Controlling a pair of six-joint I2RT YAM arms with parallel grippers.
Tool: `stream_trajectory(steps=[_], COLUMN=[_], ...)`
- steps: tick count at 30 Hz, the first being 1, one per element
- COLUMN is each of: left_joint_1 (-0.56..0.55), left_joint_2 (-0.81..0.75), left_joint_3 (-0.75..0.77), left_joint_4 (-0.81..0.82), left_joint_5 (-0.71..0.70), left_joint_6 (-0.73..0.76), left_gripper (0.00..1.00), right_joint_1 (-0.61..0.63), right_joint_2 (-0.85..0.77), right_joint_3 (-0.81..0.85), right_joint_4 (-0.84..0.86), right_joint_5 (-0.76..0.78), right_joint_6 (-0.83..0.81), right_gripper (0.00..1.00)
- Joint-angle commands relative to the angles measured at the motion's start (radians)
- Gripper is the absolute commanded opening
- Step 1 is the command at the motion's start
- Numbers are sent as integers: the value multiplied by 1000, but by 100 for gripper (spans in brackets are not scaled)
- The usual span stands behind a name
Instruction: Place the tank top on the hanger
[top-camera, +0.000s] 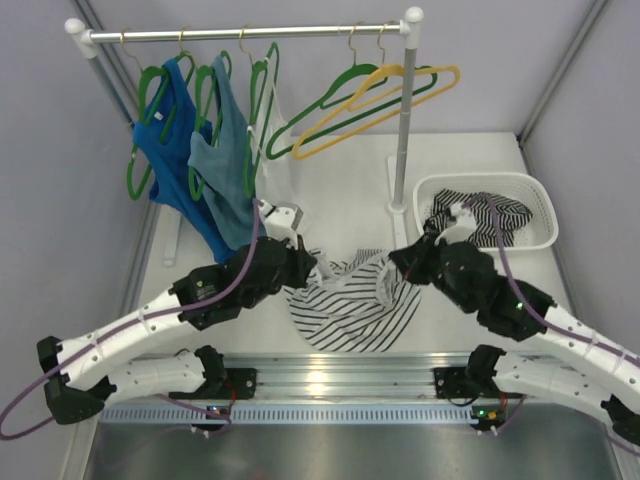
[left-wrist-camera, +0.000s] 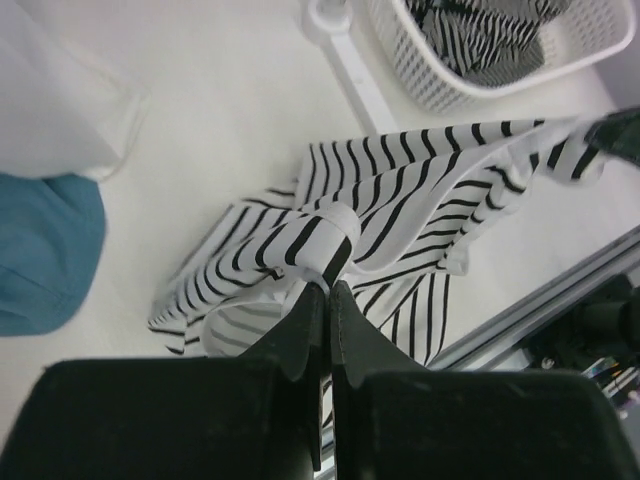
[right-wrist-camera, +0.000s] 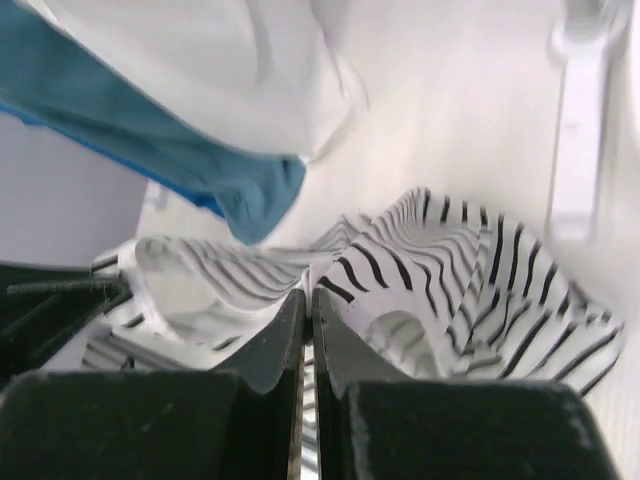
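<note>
The tank top (top-camera: 350, 305), white with thin black stripes, hangs stretched between both grippers just above the table's near middle. My left gripper (top-camera: 312, 268) is shut on a strap loop at its left top; in the left wrist view the gripper (left-wrist-camera: 329, 283) pinches the banded edge of the tank top (left-wrist-camera: 400, 210). My right gripper (top-camera: 398, 262) is shut on the right top edge; in the right wrist view the gripper (right-wrist-camera: 308, 291) clamps a fold of the tank top (right-wrist-camera: 440, 260). An empty green hanger hangs on the rail.
A clothes rack (top-camera: 404, 110) stands at the back with blue (top-camera: 170, 140), teal (top-camera: 225, 150) and white (top-camera: 272, 120) tops on green hangers, plus a yellow hanger (top-camera: 380, 105). A white basket (top-camera: 530, 190) at right holds a darker striped garment (top-camera: 490, 215).
</note>
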Motion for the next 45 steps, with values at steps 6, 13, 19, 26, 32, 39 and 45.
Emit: stream_trajectory(steps=[6, 13, 19, 26, 32, 39, 45], left_joint_1=[11, 24, 30, 30, 31, 36, 67], left_joint_2=[76, 177, 222, 79, -25, 57, 114], left_joint_3=[433, 759, 926, 484, -2, -175, -189], left_joint_4=[-143, -230, -301, -214, -65, 87, 116], left_joint_5=[-161, -238, -235, -79, 25, 57, 86], left_joint_6=[193, 301, 324, 151, -29, -72, -58], left_gripper=[0, 0, 0, 0, 0, 0, 0], right_joint_1=[-426, -552, -583, -583, -583, -583, -569], right_joint_2=[246, 441, 529, 259, -49, -120, -232], right_joint_3=[555, 945, 1133, 489, -153, -392, -389], right_joint_4=[-94, -124, -130, 91, 249, 194, 26], right_joint_5=[-546, -797, -938, -1085, -1063, -877, -736], right_joint_6=[-529, -554, -516, -453, -340, -264, -206], right_gripper=[0, 0, 0, 0, 1, 21, 50])
